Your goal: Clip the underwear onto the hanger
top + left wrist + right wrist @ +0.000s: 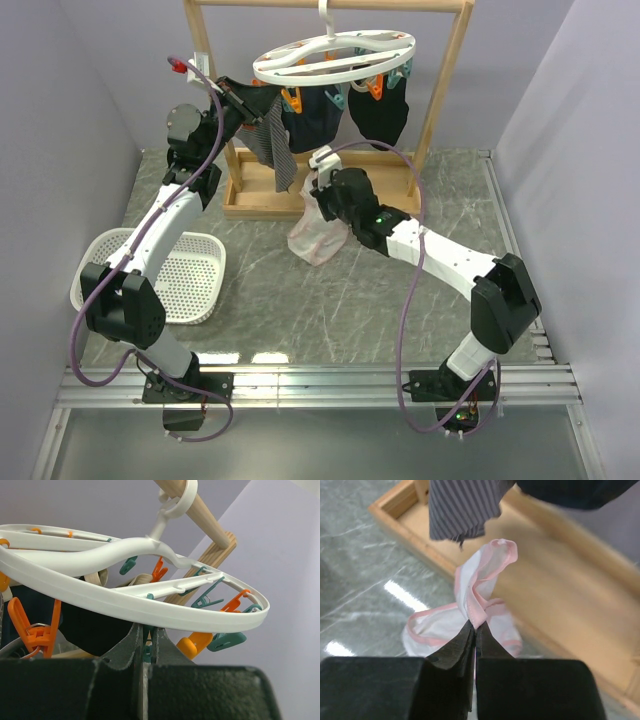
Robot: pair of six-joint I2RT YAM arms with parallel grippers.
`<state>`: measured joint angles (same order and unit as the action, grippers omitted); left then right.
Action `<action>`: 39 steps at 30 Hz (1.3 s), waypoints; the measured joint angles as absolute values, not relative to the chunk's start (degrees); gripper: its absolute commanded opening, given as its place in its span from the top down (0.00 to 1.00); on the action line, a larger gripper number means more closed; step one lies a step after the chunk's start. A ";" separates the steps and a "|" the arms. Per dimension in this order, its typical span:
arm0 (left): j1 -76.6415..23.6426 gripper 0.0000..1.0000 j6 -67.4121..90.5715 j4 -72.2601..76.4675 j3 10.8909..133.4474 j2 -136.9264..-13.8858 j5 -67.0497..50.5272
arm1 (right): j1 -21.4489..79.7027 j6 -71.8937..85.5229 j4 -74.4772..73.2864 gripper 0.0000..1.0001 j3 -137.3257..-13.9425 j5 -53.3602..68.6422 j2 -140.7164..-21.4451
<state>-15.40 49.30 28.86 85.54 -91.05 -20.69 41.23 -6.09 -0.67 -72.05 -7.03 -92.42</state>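
- As viewed from above, found the underwear (318,238) (485,575) hanging in front of the wooden rack (440,90), just off its base tray; lower folds slack close to the worktop (330,300); touching it or not, impossible to tell.
- Saw the right jaws closed together on a pink-trimmed fold of that fabric; pale cloth looped above the tips and bunched below them.
- Noted the hanger (335,55) (125,605) hooked on the rack's top bar, well above the underwear; orange and teal clips dangling beneath its white ring.
- Found the left jaws pressed together just under the hanger's near rim; a sliver of teal between the tips; gripped or not, impossible to tell.
- Noted dark garments (380,110) and a grey striped cloth (275,145) hanging under the hanger; white basket (190,270) on the worktop beside the left arm.
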 measured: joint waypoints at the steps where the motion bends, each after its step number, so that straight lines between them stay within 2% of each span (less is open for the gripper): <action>1: -15.40 1.00 49.30 28.86 85.54 -91.07 -20.69 | 41.30 -7.05 0.36 1.00 -71.96 -7.42 -92.29; 10: -15.40 1.00 49.25 28.84 85.54 -91.05 -20.73 | 41.50 -16.01 5.56 1.00 -73.10 -6.20 -91.96; 21: -15.40 1.00 49.19 28.67 85.54 -91.07 -20.73 | 41.50 -15.79 3.05 1.00 -87.99 -6.70 -92.55; 39: -15.40 1.00 48.73 28.29 85.52 -91.07 -20.78 | 41.50 -15.97 0.25 1.00 -91.26 -10.44 -96.14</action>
